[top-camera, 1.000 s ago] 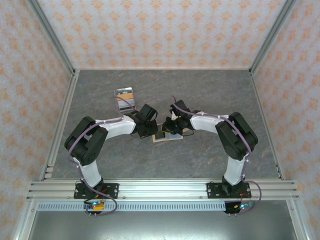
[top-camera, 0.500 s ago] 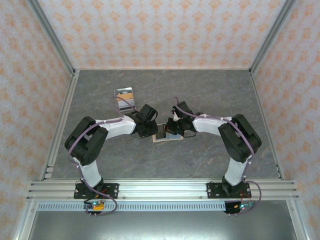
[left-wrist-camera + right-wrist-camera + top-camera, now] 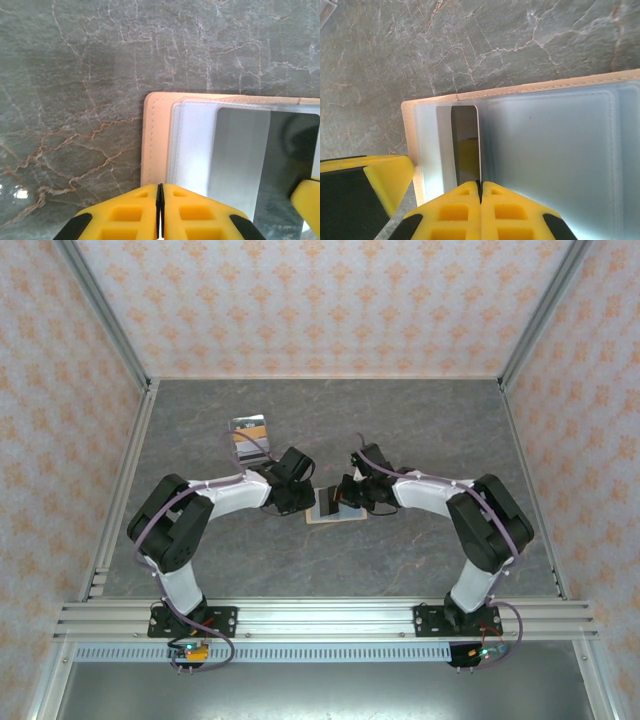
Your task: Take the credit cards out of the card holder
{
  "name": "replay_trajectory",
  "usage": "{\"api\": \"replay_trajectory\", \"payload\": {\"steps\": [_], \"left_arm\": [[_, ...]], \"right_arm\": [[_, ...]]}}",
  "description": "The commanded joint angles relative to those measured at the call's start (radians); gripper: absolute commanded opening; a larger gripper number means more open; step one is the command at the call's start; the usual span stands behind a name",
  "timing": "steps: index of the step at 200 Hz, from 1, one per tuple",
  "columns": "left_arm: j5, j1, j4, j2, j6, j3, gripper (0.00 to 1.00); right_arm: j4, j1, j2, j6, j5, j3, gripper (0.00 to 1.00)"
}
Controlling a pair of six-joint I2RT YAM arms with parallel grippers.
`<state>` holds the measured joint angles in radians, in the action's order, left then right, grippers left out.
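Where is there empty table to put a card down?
Free: the far strip along the back wall, beyond the card pile; the right side between the right arm and the right wall; the near strip between the holder and the front rail. Crowded: the middle, where the left fingers and right fingers meet.

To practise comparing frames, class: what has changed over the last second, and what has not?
The right gripper moved sideways over the card holder and shut, its elbow swinging out to the right. The left gripper, the holder and the loose card pile stayed put.
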<state>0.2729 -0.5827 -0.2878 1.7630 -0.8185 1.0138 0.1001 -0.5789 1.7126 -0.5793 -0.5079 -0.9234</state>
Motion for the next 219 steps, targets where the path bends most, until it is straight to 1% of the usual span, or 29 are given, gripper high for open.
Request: {"api": "replay_trajectory", "payload": {"steps": [1, 26, 56, 114, 141, 164, 183, 219], "left_arm": [[-0.026, -0.003, -0.039, -0.057, 0.034, 0.023, 0.13], [-0.014, -0.003, -0.023, -0.057, 0.032, 0.019, 0.17], [0.013, -0.004, 0.022, -0.063, 0.014, 0.008, 0.26], [0.066, 0.000, 0.102, -0.064, -0.033, -0.012, 0.34], [0.088, 0.018, 0.139, -0.078, -0.057, -0.042, 0.40], [0.136, 0.041, 0.225, -0.113, -0.089, -0.091, 0.45], [0.182, 0.059, 0.318, -0.144, -0.132, -0.133, 0.49], [0.297, 0.076, 0.548, -0.184, -0.242, -0.195, 0.59]], "right_arm": [[-0.022, 0.015, -0.053, -0.001, 0.060, 0.033, 0.00], [-0.042, 0.015, -0.085, 0.007, 0.055, 0.050, 0.00], [-0.060, 0.016, -0.121, 0.016, 0.053, 0.062, 0.00], [-0.059, 0.017, -0.172, 0.019, 0.084, 0.084, 0.00], [-0.056, 0.016, -0.214, 0.019, 0.106, 0.102, 0.00], [-0.072, 0.023, -0.258, 0.018, 0.112, 0.119, 0.00], [-0.126, 0.047, -0.290, -0.010, 0.068, 0.143, 0.00], [-0.314, 0.132, -0.327, -0.132, -0.103, 0.205, 0.00]]}}
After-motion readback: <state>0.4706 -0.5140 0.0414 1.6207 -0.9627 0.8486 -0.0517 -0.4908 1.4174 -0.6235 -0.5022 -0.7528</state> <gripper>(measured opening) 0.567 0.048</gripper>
